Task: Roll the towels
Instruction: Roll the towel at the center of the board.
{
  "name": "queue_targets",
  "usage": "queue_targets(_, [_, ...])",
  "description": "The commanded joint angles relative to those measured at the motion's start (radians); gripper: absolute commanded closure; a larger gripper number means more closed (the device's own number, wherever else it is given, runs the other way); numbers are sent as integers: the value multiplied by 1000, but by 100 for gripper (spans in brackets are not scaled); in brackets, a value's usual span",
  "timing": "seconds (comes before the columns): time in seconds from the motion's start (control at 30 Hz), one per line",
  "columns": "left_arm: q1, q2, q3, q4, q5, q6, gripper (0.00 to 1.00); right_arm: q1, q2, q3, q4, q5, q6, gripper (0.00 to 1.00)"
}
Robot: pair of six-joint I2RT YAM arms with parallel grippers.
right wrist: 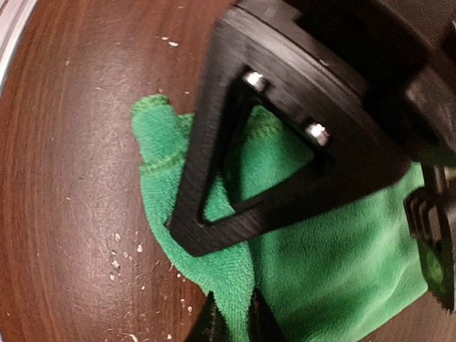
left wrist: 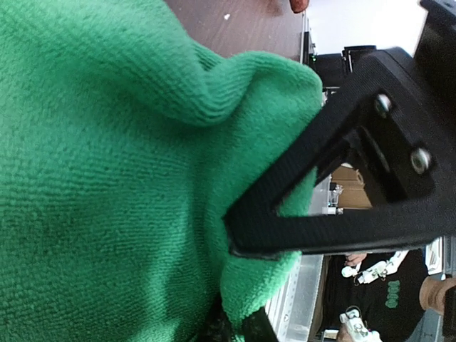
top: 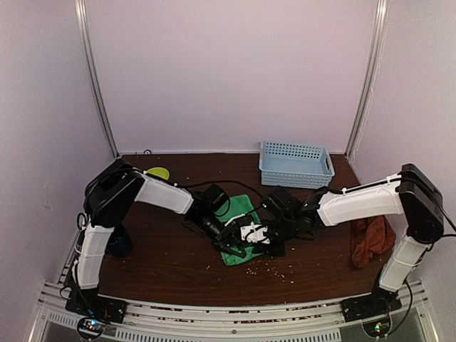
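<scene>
My left end effector [left wrist: 228, 281] is clamped on the green towel [left wrist: 107, 178]; in its wrist view a thick fold of pile bulges out right at the fingertips. My right end effector [right wrist: 210, 281] sits over the same towel's hemmed edge, low in its own view, but I cannot tell whether its jaws have closed on cloth or only rest against it. The two meet at the centre of the top view, very close together. The green towel is bunched beneath them on the counter [top: 157, 263], neither flat nor yet a roll. The rust towel [top: 372, 241] lies crumpled at the right edge of that view, beside my right arm. The light-blue basket [top: 296, 164] stands above and right of centre.

The main risk, as I judge it, is uneven hold. If only one side truly grips, turning the cloth would twist it into a wad instead of a roll. With my tips this close, they could also knock together. Crumbs [right wrist: 117, 249] on the counter could get wound into the towel.
</scene>
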State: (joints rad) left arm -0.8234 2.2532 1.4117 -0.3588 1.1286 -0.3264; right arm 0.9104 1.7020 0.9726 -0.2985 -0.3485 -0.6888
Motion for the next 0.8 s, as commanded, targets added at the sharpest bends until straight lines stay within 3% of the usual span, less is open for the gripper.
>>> queue_targets(0.0, [19, -87, -31, -6, -96, 22, 75, 5, 43, 77, -106, -50, 22, 95])
queue_targets(0.13, [64, -297, -123, -48, -345, 41, 55, 4, 69, 152, -262, -137, 74, 98])
queue_targets(0.33, [51, -628, -360, -20, -724, 59, 51, -4, 159, 282, -485, -266, 195, 98])
queue_targets(0.43, [-38, -762, -444, 6, -950, 99, 51, -41, 209, 331, -532, -338, 233, 98])
queue_targets(0.63, [-270, -849, -486, 4, -1357, 160, 48, -148, 359, 476, -602, -429, 282, 99])
queue_targets(0.77, [-371, -854, -519, 106, -1409, 272, 47, -196, 497, 605, -649, -446, 297, 98])
